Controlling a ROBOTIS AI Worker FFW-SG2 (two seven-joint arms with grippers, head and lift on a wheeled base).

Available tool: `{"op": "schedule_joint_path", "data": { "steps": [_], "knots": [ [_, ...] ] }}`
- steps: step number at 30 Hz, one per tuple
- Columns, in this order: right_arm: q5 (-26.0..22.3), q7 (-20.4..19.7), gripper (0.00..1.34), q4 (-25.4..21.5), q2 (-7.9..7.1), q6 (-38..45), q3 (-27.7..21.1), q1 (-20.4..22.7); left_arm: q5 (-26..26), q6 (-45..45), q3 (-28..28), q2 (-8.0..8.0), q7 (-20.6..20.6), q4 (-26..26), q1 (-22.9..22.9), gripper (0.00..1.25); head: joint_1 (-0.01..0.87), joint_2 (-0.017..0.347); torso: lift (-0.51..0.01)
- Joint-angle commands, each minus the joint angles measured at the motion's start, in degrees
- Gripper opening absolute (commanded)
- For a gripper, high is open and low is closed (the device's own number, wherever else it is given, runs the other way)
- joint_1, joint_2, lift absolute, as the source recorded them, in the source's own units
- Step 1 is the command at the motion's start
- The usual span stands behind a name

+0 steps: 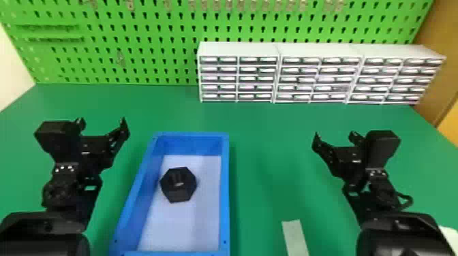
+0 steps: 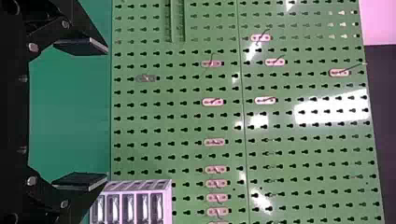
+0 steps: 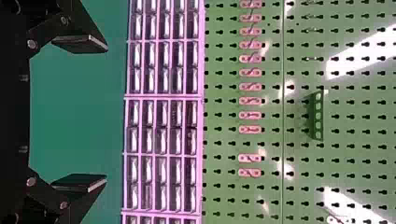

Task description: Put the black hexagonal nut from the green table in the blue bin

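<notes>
In the head view the black hexagonal nut point(image 1: 178, 185) lies inside the blue bin point(image 1: 225, 190), on its pale floor and close to the bin's left wall. To the left of the bin, my left gripper point(image 1: 102, 123) is held open with nothing between its fingers. My right gripper point(image 1: 335, 136) stands well to the right of the bin, also open and holding nothing. The left wrist view has the left gripper point(image 2: 80, 113) with its two fingers wide apart. Likewise spread in the right wrist view are the fingers of the right gripper point(image 3: 79, 113).
White drawer cabinets point(image 1: 279, 76) stand at the back of the green table point(image 1: 272, 136), against a green pegboard point(image 1: 136, 44). A pale strip point(image 1: 295, 236) lies on the table right of the bin. Part of a white object point(image 1: 449, 235) shows at the right edge.
</notes>
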Motion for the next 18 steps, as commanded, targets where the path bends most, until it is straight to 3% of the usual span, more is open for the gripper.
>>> {"op": "schedule_joint_path", "data": {
  "steps": [1, 18],
  "knots": [
    [-0.09, 0.0, 1.04, 0.03, 0.05, 0.0, -0.58, 0.38, -0.1, 0.0, -0.22, 0.0, 0.0, 0.0, 0.25, 0.95, 0.686, 0.052, -0.097],
    [-0.53, 0.0, 1.04, 0.38, 0.05, 0.0, -0.75, 0.47, -0.36, 0.0, -0.22, 0.0, 0.0, 0.09, 0.78, 0.95, 0.686, 0.052, -0.097]
  ]
}}
